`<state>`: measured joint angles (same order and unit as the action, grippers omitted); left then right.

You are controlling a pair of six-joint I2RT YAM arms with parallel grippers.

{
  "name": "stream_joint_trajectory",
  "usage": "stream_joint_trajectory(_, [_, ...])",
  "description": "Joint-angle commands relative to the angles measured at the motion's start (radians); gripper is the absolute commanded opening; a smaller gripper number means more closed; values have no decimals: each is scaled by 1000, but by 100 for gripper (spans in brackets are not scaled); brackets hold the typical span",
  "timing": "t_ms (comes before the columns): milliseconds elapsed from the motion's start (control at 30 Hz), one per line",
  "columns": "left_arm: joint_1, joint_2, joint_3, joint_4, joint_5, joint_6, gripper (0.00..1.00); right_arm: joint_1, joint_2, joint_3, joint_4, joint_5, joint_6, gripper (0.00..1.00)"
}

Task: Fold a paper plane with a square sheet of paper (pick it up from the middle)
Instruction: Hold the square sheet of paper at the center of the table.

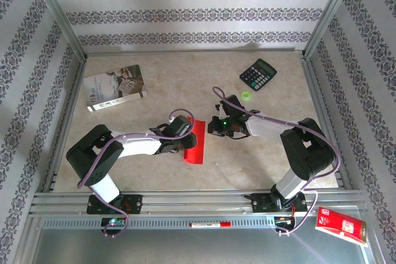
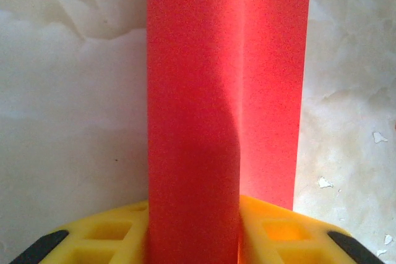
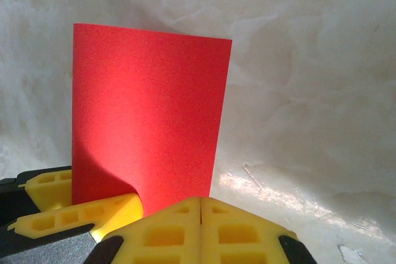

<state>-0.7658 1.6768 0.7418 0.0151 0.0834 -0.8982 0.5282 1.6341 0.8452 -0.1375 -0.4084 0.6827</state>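
**Red sheet pinched at mid-desk, right fingers shut beside it**

The square sheet of paper (image 1: 195, 143) shows from above as a narrow red strip near the middle of the desk (image 1: 272, 153), between the two arms. The left fingers (image 2: 266, 227) are partly closed on it. In the left wrist view the paper runs up from between the yellow pads, with a lengthwise crease that parts a darker, nearer layer from a brighter one. The right fingers (image 3: 201, 224) are pressed fully together, pad against pad. Their tips sit right at the sheet's right-hand side, and I cannot tell whether they nip its edge. A yellow pad of the other arm shows at the sheet's lower left in the right wrist view. A black calculator (image 1: 258, 74) and a small green object (image 1: 246, 96) lie towards the far right. A printed booklet (image 1: 116, 86) lies at the far left, well apart from the sheet
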Motion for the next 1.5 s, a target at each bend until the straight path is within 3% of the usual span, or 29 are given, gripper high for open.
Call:
stream_joint_trajectory(0, [-5, 128, -91, -211, -72, -16, 34, 8, -6, -3, 0, 4, 10, 0])
stream_joint_trajectory(1100, [-5, 129, -96, -213, -77, -13, 34, 103, 117, 24, 89, -55, 92, 0])
stream_joint_trajectory(1467, [-6, 128, -96, -213, -79, -10, 34, 106, 160, 15, 39, -15, 90, 0])
